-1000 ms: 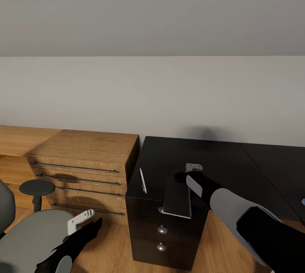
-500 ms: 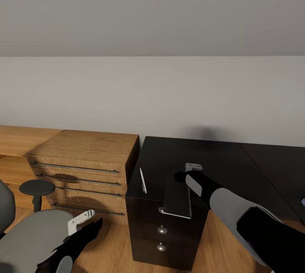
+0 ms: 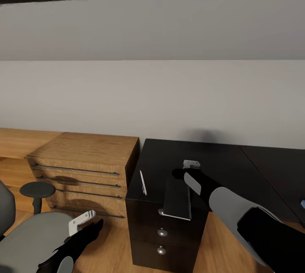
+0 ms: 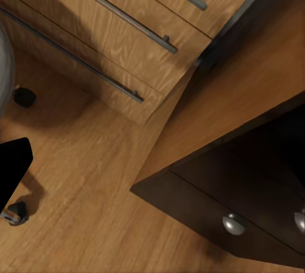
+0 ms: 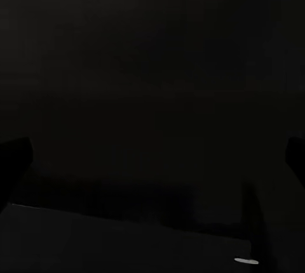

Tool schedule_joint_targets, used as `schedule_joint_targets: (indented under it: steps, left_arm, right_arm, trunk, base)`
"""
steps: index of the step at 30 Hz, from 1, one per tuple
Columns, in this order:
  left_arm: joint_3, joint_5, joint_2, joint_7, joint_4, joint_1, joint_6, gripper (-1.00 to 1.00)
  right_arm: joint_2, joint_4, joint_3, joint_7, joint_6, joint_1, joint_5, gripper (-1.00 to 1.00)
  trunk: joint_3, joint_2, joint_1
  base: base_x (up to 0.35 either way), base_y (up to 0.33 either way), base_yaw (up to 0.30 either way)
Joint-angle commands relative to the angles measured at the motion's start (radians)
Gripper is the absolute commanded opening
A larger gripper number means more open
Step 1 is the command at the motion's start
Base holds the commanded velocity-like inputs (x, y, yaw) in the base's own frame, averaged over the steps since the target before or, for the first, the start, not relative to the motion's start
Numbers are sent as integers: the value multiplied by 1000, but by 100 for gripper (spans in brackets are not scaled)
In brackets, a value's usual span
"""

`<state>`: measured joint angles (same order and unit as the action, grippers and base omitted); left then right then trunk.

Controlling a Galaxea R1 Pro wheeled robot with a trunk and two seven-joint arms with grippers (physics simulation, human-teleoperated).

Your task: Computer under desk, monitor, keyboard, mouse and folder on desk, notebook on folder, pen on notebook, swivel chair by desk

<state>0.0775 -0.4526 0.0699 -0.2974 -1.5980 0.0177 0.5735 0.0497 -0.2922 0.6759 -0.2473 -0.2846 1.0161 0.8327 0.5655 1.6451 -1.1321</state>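
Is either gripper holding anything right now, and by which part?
Cannot tell for the right gripper beside the notebook. Left gripper holds nothing.

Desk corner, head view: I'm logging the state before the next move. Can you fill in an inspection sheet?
Surface: glossy black desk, mostly bare at this end.
Job's things: notebook at the front edge, overhanging the drawers; pen lying beside it; grey chair lower left.
Clutter: nothing seen.
Grippers: right gripper over the desk by the notebook's far edge, grip cannot be told; left gripper low over the floor just right of the chair seat, holding nothing, opening unclear.
Cables: nothing seen.
Surroundings: wooden dresser left of the desk, grey wall, plank floor.
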Motion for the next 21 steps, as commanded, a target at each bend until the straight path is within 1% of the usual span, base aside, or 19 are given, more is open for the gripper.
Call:
schedule_joint_targets:
  steps: [1,7,8,9,12,13,18,19,20,21]
  left_arm:
    - [1,-10,1,-7,-1,0,3,100]
    - [0,-9,1,-7,4,0,3,100]
    - [0,-9,1,-7,4,1,3,100]
    - [0,-9,1,-7,4,0,3,100]
    - [-1,-9,1,-7,4,0,3,100]
    - [-1,-9,1,-7,4,0,3,100]
    - [-1,-9,1,-7,4,1,3,100]
    - [-1,-9,0,-7,4,0,3,100]
    - [-1,-9,0,-7,4,0,3,100]
    - [-1,-9,-1,-7,4,0,3,100]
  right_arm:
    - [-1,-5,8,-7,-3,1,8,100]
    - [-2,-38,9,-9,-3,-1,7,100]
    - [-2,-66,10,-18,-4,-2,7,100]
    - [-2,-75,10,-24,-5,-3,7,100]
    - [-3,-116,9,-66,-6,-14,6,100]
    - [-5,-139,9,-96,-6,-22,6,100]
    - [-9,-204,10,-179,-7,-49,7,100]
    - [-12,-232,9,-203,-7,-62,7,100]
    - [-14,-246,9,-212,-7,-69,7,100]
    - [-25,-319,9,-238,-7,-109,7,100]
  trunk:
    - [-1,0,0]
    - [-10,0,0]
    - [-12,0,0]
    - [-13,0,0]
    - [-18,0,0]
    - [-20,0,0]
    - [-28,0,0]
    - [-29,0,0]
    - [-31,0,0]
    - [-32,0,0]
  base:
    - [0,0,0]
    - [0,0,0]
    - [-5,0,0]
    - [-19,0,0]
    - [-120,0,0]
    - [-225,0,0]
    - [-277,0,0]
    - [-314,0,0]
    - [-319,0,0]
    - [-332,0,0]
